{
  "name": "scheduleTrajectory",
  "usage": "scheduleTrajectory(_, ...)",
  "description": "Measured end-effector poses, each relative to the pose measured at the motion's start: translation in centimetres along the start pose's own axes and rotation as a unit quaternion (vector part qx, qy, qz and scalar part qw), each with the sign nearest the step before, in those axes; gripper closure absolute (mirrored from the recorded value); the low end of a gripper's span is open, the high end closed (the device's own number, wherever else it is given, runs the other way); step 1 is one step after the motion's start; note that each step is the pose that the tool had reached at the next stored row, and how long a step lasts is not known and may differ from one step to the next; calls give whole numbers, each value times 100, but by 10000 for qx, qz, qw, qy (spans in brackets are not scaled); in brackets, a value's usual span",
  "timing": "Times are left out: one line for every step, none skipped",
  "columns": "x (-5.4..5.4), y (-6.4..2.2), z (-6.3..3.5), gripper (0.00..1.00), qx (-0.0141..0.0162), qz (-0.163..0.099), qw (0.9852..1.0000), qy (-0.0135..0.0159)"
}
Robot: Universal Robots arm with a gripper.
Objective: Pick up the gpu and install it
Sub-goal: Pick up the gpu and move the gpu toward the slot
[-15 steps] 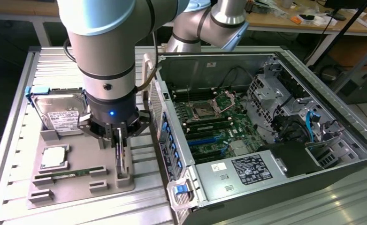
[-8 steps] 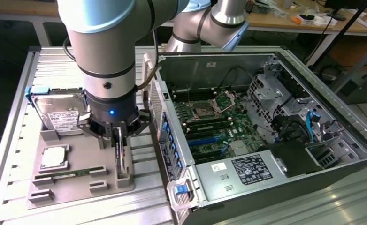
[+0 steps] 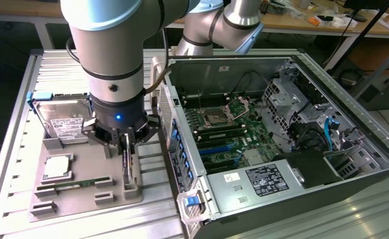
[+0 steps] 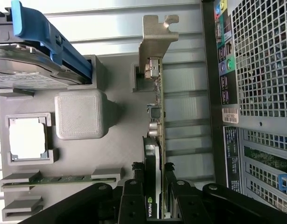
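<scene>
The gpu [image 3: 127,167] stands on edge in a slot of the grey holder tray [image 3: 81,201], just beside the open computer case. In the wrist view the gpu [image 4: 156,116] shows as a thin green board with a dark cooler and a silver end bracket [image 4: 155,42] seated in the holder. My gripper [image 3: 126,144] hangs straight down over it. Its black fingers [image 4: 134,179] press on both sides of the cooler, so the gripper [image 4: 152,171] is shut on the card, which still sits in its slot.
On the same tray lie a hard drive [image 3: 63,122] with a blue clip, a CPU [image 3: 56,167] and a RAM stick [image 3: 71,184]. The open case [image 3: 353,149] on the exterior view's right shows the motherboard [image 3: 228,134]. Its perforated rear wall [image 4: 260,70] stands close to the card.
</scene>
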State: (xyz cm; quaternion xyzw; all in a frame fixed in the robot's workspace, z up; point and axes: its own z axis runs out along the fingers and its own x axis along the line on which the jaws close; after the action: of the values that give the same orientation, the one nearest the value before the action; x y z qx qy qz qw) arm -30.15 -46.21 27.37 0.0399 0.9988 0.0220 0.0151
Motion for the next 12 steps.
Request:
scheduleTrajectory(0, 0, -7, 73, 0, 0, 10000, 0)
scheduleTrajectory(0, 0, -11, 73, 0, 0, 10000, 0)
scheduleTrajectory(-1, 1, -19, 73, 0, 0, 10000, 0)
scheduleTrajectory(-1, 1, -26, 73, 0, 0, 10000, 0)
scheduleTrajectory(-1, 1, -33, 73, 0, 0, 10000, 0)
scheduleTrajectory(-1, 2, -41, 73, 0, 0, 10000, 0)
scheduleTrajectory(-2, 2, -53, 73, 0, 0, 10000, 0)
scheduleTrajectory(-2, 3, -56, 73, -2, 0, 10000, -1)
scheduleTrajectory(-2, 3, -57, 73, -1, 0, 10000, -1)
scheduleTrajectory(-2, 3, -59, 73, 0, 0, 10000, 0)
scheduleTrajectory(-2, 3, -59, 73, 0, 0, 10000, 0)
scheduleTrajectory(-2, 3, -59, 73, 0, 0, 10000, 0)
